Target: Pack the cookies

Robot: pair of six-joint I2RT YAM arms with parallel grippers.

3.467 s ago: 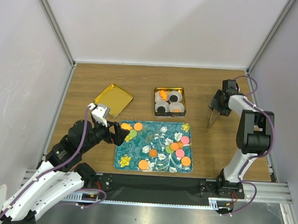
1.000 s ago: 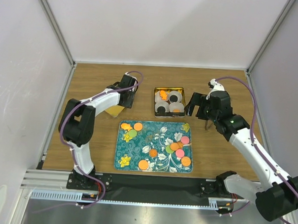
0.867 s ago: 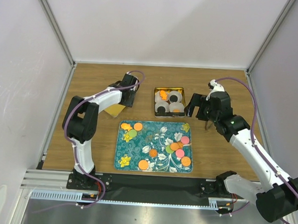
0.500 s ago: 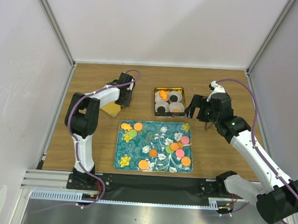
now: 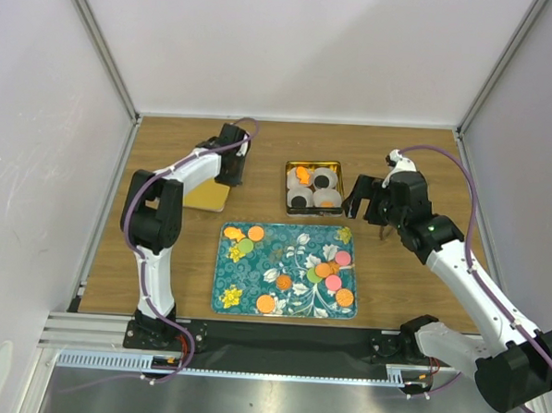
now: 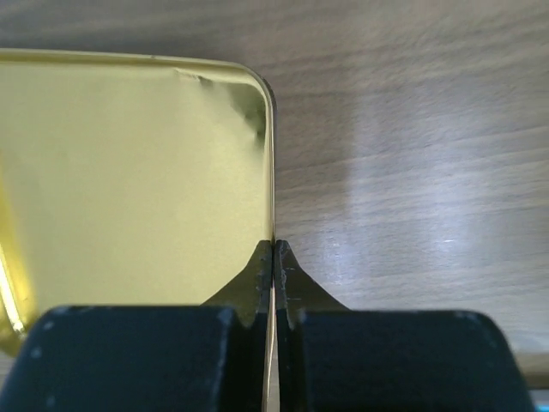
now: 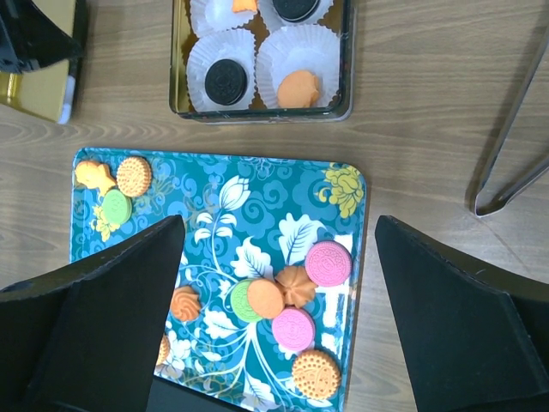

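Several cookies lie loose on the teal flowered tray: orange, green and pink ones. Behind it is the gold tin with white paper cups; one holds a black cookie, another an orange one. My left gripper is shut on the thin rim of the gold lid, left of the tin. Open wide and empty, my right gripper hangs behind the tray's right corner, just right of the tin in the top view.
Metal tongs lie on the wooden table to the right of the tin and tray, under my right arm. White walls stand round the table on three sides.
My left gripper has moved back to the lid and shut on its rim. The right arm has moved up and to the left.
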